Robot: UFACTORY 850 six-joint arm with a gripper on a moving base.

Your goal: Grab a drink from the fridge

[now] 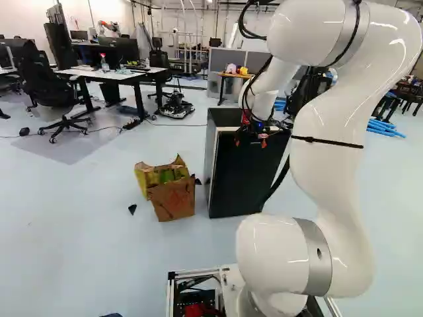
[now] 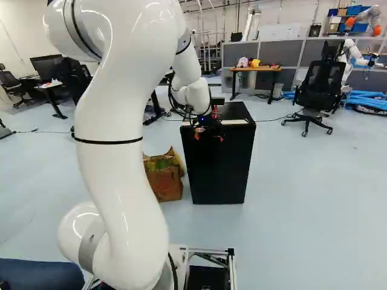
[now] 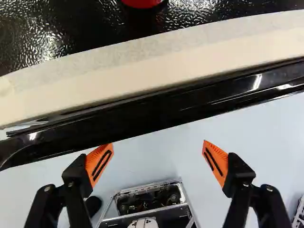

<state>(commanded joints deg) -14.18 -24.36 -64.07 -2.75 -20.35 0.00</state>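
Plainly, you had an open gripper (image 1: 251, 140), its fingers well apart, near the top front edge of a black fridge (image 1: 241, 178). Only the left base view showed you the fridge's pale side; it also showed a desk (image 1: 119, 74) toward ten o'clock, with a spray bottle (image 1: 104, 63) on it. From the right base view you got an office chair (image 2: 320, 84) toward two o'clock and, beyond it, another robot (image 2: 355, 55). Beside the fridge, at about eight o'clock from it in the left base view, stood an open brown bag (image 1: 173, 198). Its front bore dark and reddish marks you could not have read.

Up close, the wrist view showed you the orange pads (image 3: 99, 164) with pale floor (image 3: 156, 164) between them. Ahead of your gripper (image 3: 158, 144), from ten to two o'clock, slanted the fridge's glossy black edge, then a cream strip (image 3: 142, 69), then its textured black top. A red thing (image 3: 141, 3) sat on that top at twelve o'clock, only partly in view; you could not tell what it was. Nor could you tell where the drink was. At six o'clock, lower down, lay a metal-framed base (image 3: 152, 202).
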